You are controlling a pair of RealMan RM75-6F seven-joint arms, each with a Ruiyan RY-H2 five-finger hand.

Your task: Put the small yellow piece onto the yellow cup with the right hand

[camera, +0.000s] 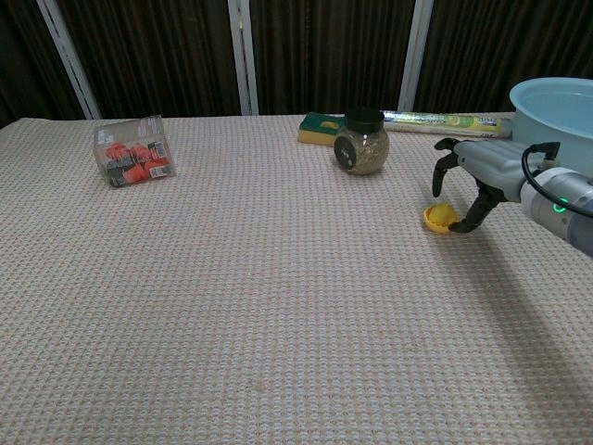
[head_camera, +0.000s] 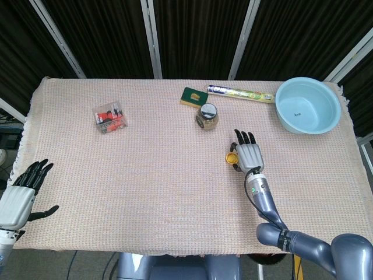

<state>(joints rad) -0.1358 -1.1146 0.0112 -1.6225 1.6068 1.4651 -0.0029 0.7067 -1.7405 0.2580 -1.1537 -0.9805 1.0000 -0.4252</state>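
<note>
As it rests on cloth, yellow cup (camera: pixel 439 217) beside right hand (camera: pixel 479 174), fingers (camera: pixel 439 173) curled, holding nothing

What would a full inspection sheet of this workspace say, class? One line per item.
Surface: table under a pinkish woven cloth.
Job's things: yellow cup lies on the cloth with a small yellow piece in it, beside the right hand.
Clutter: jar, green sponge, foil roll, blue bowl, packet of red items.
Hands: right hand arched over the cup, fingers apart; left hand open at the table's edge.
Cables: black cable on the right wrist.
Surroundings: dark curtains, metal posts.
</note>
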